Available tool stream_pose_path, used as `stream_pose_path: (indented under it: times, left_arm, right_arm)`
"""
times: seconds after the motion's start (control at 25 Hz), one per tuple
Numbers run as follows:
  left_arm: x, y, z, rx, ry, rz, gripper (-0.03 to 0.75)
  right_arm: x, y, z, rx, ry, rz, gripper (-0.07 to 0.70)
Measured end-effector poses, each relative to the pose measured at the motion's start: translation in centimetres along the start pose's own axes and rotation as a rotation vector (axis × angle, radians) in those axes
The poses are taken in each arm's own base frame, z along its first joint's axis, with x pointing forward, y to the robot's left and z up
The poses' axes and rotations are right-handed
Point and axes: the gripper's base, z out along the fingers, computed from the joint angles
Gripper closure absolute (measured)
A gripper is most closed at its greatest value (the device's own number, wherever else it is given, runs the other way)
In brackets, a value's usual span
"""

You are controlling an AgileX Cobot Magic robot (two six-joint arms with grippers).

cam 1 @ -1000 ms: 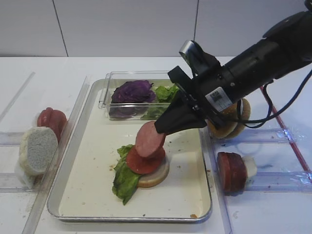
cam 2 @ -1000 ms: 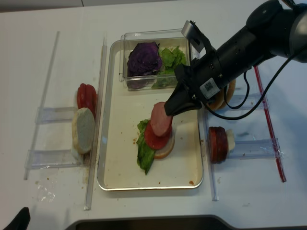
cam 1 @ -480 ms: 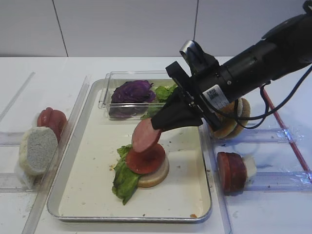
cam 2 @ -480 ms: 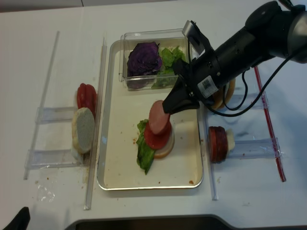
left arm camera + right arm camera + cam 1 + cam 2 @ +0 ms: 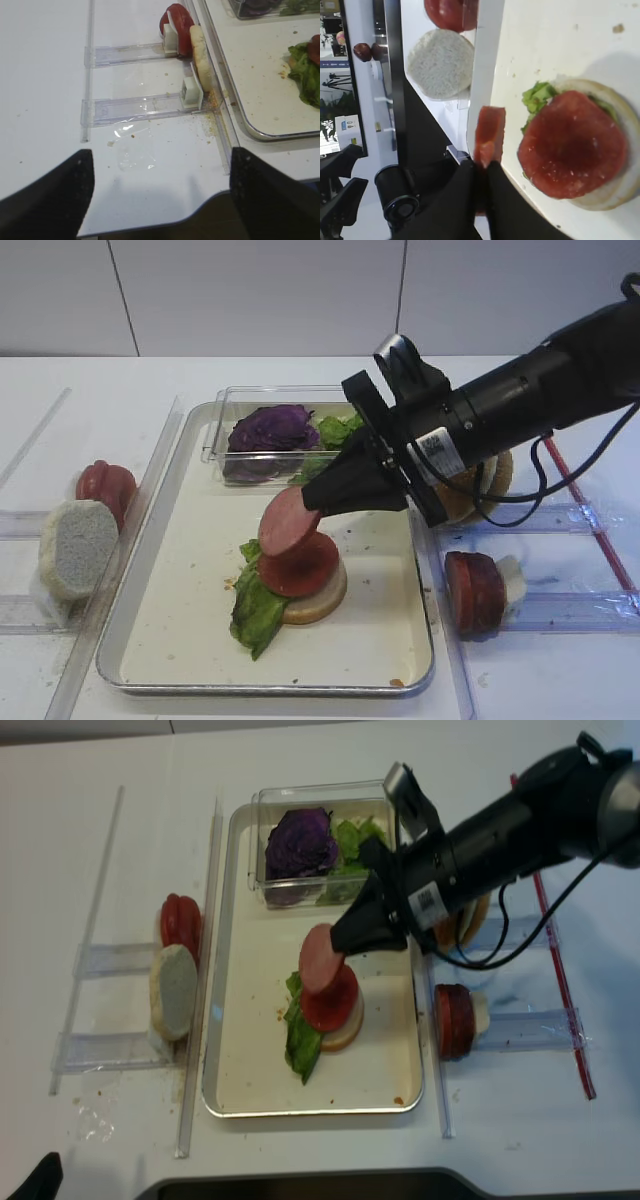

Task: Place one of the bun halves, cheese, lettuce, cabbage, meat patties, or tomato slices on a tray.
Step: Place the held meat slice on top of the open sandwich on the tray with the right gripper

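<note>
My right gripper (image 5: 322,498) is shut on the edge of a pinkish meat patty (image 5: 288,522), which hangs tilted just above and left of the stack on the tray (image 5: 270,685). The stack is a bun half (image 5: 325,602), lettuce (image 5: 255,612) and a moist tomato slice (image 5: 302,562) on top. In the right wrist view the patty (image 5: 489,134) sticks out edge-on from the shut gripper (image 5: 481,167), beside the tomato slice (image 5: 572,145). My left gripper (image 5: 160,200) stands open over bare table, far left of the tray.
A clear box (image 5: 225,425) at the tray's back holds purple cabbage (image 5: 272,427) and lettuce. The left racks carry tomato slices (image 5: 105,485) and a bun half (image 5: 75,545). The right racks carry meat patties (image 5: 473,590) and buns (image 5: 470,498) behind my arm.
The right gripper has carried the patty leftward, from over the stack's back edge to hanging over its left edge. The left gripper shows no movement.
</note>
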Motion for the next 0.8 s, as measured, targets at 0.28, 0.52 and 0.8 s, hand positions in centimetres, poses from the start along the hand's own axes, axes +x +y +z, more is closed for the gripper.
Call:
stream_pose_path:
  times: [0.28,0.52,0.8]
  left_arm:
    - [0.00,0.00,0.00,0.000,0.000,0.000,0.202]
    - [0.00,0.00,0.00,0.000,0.000,0.000,0.202]
    - [0.00,0.00,0.00,0.000,0.000,0.000,0.202]
  right_arm:
    - [0.69,-0.76,0.22,-0.004,0.000,-0.009,0.554]
    - [0.71,-0.78,0.23,-0.005,-0.002,-0.022,0.554]
    - [0.66,-0.84,0.27,-0.006,-0.005,-0.041,0.554]
